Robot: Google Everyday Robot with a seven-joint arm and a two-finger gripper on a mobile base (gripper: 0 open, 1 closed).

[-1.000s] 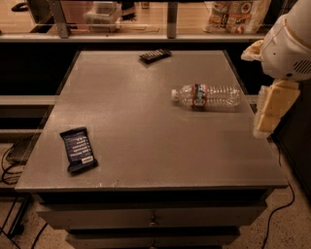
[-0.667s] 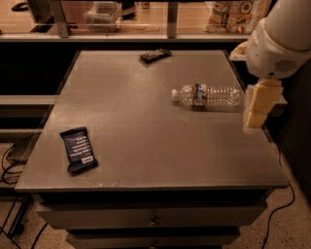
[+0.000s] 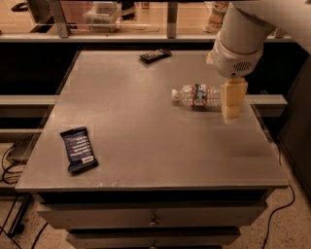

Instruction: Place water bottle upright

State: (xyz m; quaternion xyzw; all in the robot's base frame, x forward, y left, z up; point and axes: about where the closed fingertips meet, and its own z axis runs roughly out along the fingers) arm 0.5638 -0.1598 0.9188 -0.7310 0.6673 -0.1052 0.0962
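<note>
The water bottle (image 3: 197, 96) lies on its side on the right half of the grey table (image 3: 146, 146), white cap pointing left, with a red and blue-green label band around its middle. My gripper (image 3: 232, 109) hangs from the white arm at the bottle's right end, over its base, with the pale fingers pointing down at the table. The bottle's base end is hidden behind the gripper.
A dark blue snack packet (image 3: 78, 149) lies near the table's front left. A black flat object (image 3: 155, 55) lies at the table's back edge. A shelf with containers (image 3: 102, 13) runs behind the table. Drawers sit under the tabletop, cables lie on the floor.
The arm has swung left from beyond the table's right edge, and the gripper now sits at the bottle's base end. The bottle has not moved.
</note>
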